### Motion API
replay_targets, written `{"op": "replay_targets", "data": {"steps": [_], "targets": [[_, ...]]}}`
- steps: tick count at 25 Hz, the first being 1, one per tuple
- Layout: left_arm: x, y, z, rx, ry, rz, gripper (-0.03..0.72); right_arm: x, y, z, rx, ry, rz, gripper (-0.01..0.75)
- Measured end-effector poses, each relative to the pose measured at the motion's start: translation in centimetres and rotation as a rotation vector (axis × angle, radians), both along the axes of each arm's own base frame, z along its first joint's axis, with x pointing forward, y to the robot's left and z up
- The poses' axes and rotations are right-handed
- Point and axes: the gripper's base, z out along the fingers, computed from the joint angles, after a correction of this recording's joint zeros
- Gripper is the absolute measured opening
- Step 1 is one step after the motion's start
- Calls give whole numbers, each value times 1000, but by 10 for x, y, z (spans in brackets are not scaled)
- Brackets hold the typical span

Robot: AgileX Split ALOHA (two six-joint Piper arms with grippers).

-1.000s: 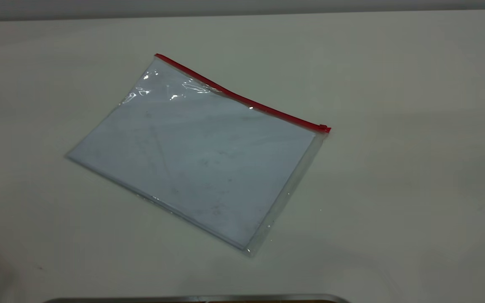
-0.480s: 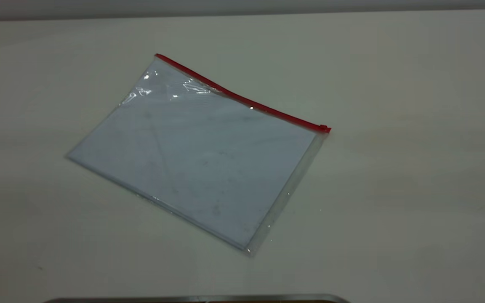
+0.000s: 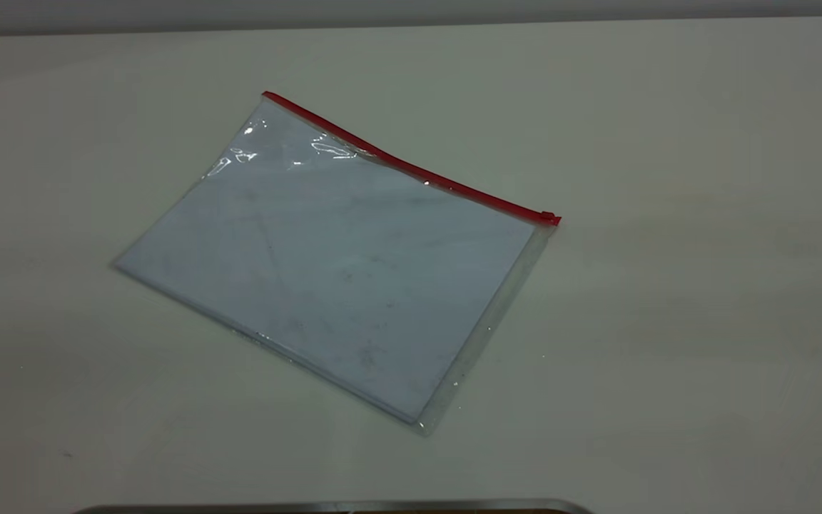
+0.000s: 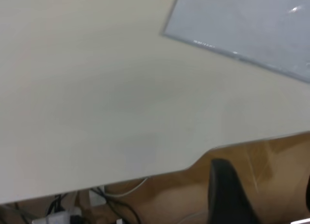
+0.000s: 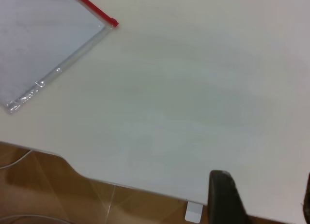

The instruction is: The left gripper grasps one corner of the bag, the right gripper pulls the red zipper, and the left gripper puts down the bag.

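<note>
The pale counter (image 3: 668, 285) spreads wide below me. The bag (image 3: 340, 271) lies flat at its middle, turned askew, its red zipper (image 3: 411, 168) along the far edge. My jaws on both sides gape, holding nothing, off the counter's edge.

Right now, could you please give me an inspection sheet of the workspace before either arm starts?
Surface: pale table, bare around the bag.
Job's things: bag lies flat; red zipper along its far edge, slider at the right end.
Clutter: nothing seen.
Grippers: left tool and right tool both hang off the table's near edge, away from the bag.
Cables: wires under the table.
Surroundings: brown floor.
</note>
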Motion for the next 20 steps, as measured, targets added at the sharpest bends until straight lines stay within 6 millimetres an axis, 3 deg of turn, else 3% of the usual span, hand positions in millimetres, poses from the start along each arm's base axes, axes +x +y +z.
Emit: {"op": "replay_targets", "data": {"steps": [8,14,20], "targets": [[-4,-3,1,-31,-35,-13,451,-2,0,0,3,-14,0,427],[-21,-6,-1,-21,-147,51,451,-28,-6,1,46,-190,2,427],[-22,-7,-1,-24,-147,62,451,-30,-6,1,46,-193,2,424]]}}
